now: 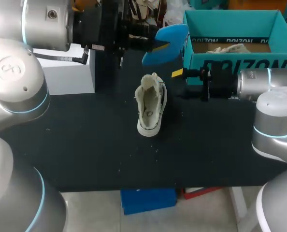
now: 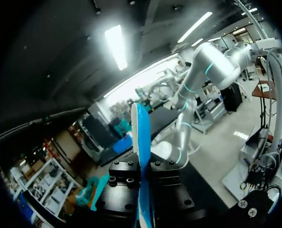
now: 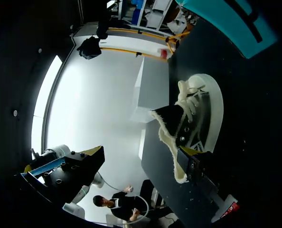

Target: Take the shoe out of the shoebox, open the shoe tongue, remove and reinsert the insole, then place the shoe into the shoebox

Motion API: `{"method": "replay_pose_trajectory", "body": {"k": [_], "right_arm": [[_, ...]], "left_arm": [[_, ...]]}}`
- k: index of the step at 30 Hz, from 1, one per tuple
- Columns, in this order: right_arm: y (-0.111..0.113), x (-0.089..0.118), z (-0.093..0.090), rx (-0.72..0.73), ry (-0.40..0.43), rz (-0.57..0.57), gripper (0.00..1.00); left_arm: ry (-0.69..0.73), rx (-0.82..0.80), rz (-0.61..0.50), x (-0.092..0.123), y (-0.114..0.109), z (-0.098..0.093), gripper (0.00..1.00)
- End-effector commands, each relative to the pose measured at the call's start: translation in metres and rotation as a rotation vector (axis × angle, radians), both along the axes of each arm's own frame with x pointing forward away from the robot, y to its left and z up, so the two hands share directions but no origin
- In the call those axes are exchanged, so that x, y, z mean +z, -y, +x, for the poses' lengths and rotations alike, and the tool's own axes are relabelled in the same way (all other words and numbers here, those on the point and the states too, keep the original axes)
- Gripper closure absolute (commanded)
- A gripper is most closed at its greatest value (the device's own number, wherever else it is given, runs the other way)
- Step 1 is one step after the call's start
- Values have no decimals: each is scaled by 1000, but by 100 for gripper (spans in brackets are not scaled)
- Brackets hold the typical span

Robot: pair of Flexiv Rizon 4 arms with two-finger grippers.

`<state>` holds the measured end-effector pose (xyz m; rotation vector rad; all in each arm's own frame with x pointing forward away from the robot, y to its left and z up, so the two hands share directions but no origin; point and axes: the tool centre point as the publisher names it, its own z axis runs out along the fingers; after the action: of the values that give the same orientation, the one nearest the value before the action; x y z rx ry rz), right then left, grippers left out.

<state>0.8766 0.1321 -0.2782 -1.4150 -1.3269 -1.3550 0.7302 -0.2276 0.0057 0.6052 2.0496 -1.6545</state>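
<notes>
The blue insole was out of the shoe and gripped in the left claw. The left wrist view showed it clamped edge-on between the two black finger blocks, so that claw was closed on it. It hung above the table, beyond the shoe's far end and slightly toward the shoebox.

The shoe stood on its sole near the middle of the table, clear of the teal box. Its long axis ran roughly toward and away from the robot: toe at the far end, fleecy open collar at the near end. The insole's length ran more nearly across the table, at a wide angle to the shoe's.

That mismatch is likely what the coming move turns on. To go back in, the insole would probably have to come down and toward the robot, and swing round until it lined up with the shoe, leading end into the open collar.

The right claw was the nearer of the two to the shoe — just beside its toe end, on the shoebox side, low over the table, with the shoe straight ahead in its own wrist view. It was open; whether it touched the shoe could not be told. It seemed placed to steady the shoe while the left arm fed the insole in.
</notes>
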Motion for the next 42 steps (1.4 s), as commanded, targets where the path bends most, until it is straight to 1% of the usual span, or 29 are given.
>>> {"method": "replay_pose_trajectory", "body": {"k": [1, 6, 7, 8, 9, 10, 12, 14, 16, 17, 20, 25, 29, 34, 38, 40, 42], "right_arm": [[-1, 0, 1, -2, 0, 0, 0], [-1, 0, 1, -2, 0, 0, 0], [-1, 0, 1, -2, 0, 0, 0], [-1, 0, 1, -2, 0, 0, 0], [-1, 0, 1, -2, 0, 0, 0], [-1, 0, 1, -2, 0, 0, 0], [-1, 0, 1, -2, 0, 0, 0], [-1, 0, 1, -2, 0, 0, 0], [-1, 0, 1, -2, 0, 0, 0], [-1, 0, 1, -2, 0, 0, 0], [-1, 0, 1, -2, 0, 0, 0], [-1, 0, 1, -2, 0, 0, 0], [-1, 0, 1, -2, 0, 0, 0], [-1, 0, 1, -2, 0, 0, 0], [-1, 0, 1, -2, 0, 0, 0], [-1, 0, 1, -2, 0, 0, 0], [-1, 0, 1, -2, 0, 0, 0]], "left_arm": [[358, 128, 95, 1, 0, -7, 100], [358, 128, 95, 1, 0, -7, 100], [427, 107, 46, 5, 3, -18, 100], [454, 84, 47, 3, 4, -29, 100], [487, 50, 21, -1, 6, -40, 100], [527, 32, 32, -7, 7, -49, 100], [539, 11, 6, -20, 5, -60, 100], [550, -6, 6, -35, 3, -72, 100], [576, -12, 1, -44, 1, -80, 100], [587, -10, 0, -48, 0, -78, 100], [600, -19, -2, -63, -1, -84, 100], [646, -27, 19, -83, -3, -86, 100], [679, -38, 40, -107, -2, -92, 100], [754, -60, 73, -139, -1, -99, 100], [785, -46, 50, -169, -3, -101, 100], [810, -37, 48, -181, -6, -100, 100], [811, -21, 24, -191, -9, -98, 100]]}}
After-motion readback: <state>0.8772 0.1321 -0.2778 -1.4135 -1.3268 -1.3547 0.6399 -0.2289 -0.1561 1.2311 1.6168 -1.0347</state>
